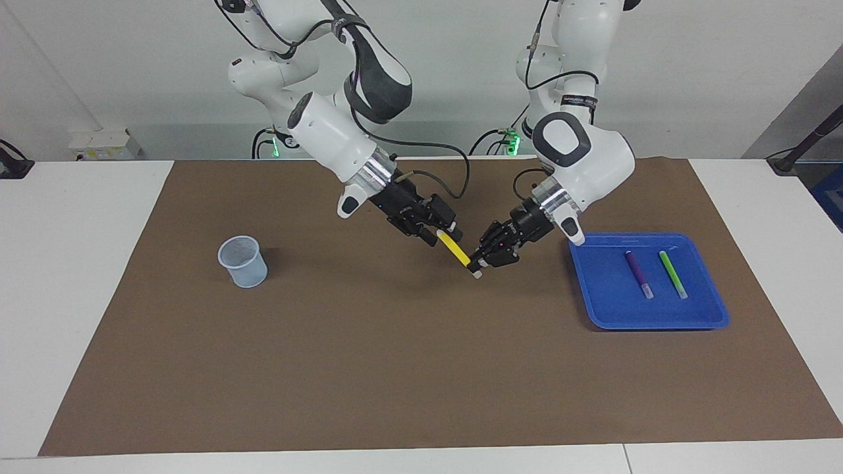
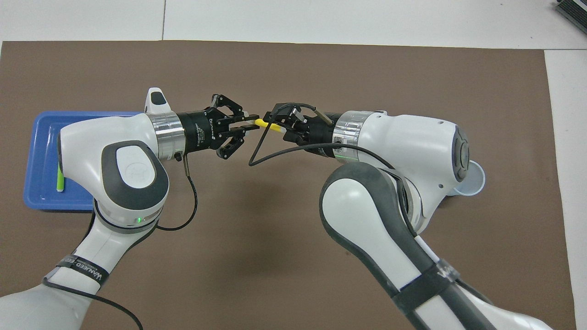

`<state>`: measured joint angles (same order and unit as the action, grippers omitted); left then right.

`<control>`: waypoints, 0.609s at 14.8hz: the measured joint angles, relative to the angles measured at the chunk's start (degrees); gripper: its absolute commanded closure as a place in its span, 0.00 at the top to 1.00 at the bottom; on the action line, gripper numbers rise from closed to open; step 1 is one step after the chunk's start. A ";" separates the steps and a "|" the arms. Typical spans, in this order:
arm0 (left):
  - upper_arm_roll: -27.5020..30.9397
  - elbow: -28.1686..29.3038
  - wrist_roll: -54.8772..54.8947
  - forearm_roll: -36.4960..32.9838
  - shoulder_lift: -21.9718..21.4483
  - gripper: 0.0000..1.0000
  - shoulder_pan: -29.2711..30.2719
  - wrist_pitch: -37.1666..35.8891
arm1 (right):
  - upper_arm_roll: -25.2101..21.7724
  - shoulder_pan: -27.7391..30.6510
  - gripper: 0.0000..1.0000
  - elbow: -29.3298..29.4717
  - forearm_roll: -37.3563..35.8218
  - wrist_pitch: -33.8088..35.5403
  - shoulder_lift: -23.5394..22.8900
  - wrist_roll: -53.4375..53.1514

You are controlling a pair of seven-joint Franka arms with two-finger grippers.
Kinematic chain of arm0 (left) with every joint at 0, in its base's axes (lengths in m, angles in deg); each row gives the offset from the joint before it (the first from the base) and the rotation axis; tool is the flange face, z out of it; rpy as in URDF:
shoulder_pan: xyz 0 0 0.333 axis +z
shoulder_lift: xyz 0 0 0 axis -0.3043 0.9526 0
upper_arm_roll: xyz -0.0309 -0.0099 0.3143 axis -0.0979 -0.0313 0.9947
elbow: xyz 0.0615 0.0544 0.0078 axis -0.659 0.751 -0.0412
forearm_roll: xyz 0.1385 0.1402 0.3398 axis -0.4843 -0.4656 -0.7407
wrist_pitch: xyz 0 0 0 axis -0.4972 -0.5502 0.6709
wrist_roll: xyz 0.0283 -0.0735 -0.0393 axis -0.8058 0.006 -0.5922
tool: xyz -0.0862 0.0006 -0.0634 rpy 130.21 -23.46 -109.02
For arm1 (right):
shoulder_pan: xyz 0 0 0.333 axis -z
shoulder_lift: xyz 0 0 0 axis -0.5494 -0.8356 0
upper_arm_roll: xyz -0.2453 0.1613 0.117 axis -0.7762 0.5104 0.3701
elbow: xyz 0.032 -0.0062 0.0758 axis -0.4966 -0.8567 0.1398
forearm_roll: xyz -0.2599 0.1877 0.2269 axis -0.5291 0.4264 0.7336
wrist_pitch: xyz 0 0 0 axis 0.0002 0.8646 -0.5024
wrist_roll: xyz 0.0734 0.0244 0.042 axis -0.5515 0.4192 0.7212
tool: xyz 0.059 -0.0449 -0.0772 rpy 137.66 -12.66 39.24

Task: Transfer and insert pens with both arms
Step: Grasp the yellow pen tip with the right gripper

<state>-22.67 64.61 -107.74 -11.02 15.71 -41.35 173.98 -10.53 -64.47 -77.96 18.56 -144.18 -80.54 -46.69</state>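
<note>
Brown-matted bench [image 1: 395, 368]: left gripper [image 1: 479, 263] clamps yellow pen [image 1: 454, 249], right gripper [image 1: 450, 232] part-open around it; should hold until right pinches firmly.

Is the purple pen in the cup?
No, the purple pen lies in the blue tray beside the green pen, and the cup looks empty.

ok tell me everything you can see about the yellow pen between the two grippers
The slim yellow pen with a whitish end looks like plastic. It hangs tilted in the air over the brown mat, whitish end lowest. The left gripper is shut on its lower end; the right gripper is at its upper end, grip unclear.
</note>
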 measured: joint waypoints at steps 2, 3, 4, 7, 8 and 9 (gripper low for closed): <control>0.00 0.01 0.00 0.00 0.00 0.00 0.00 0.00 | 0.00 0.00 0.47 0.01 0.00 0.00 0.00 0.00; 0.00 0.01 0.00 0.00 0.00 0.00 0.00 0.00 | 0.00 0.00 0.45 0.03 0.01 0.00 0.00 0.00; 0.00 0.01 0.00 0.00 0.00 0.00 -0.01 0.00 | 0.00 0.00 0.40 0.03 0.01 0.00 0.00 0.00; -0.02 0.02 0.01 0.03 0.00 0.00 -0.05 0.00 | -0.01 0.00 0.22 0.05 0.03 0.00 0.00 0.00; -0.02 0.02 0.01 0.06 -0.01 0.00 -0.05 0.00 | -0.02 0.01 0.11 0.05 0.03 0.00 0.00 0.00; -0.02 0.02 0.01 0.09 -0.01 0.00 -0.05 0.00 | -0.02 0.01 0.01 0.05 0.03 0.00 0.00 0.00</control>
<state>-22.69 64.63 -107.73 -10.93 15.70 -41.40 173.98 -10.55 -64.46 -77.90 18.59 -144.18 -80.54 -46.69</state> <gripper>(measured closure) 0.837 0.700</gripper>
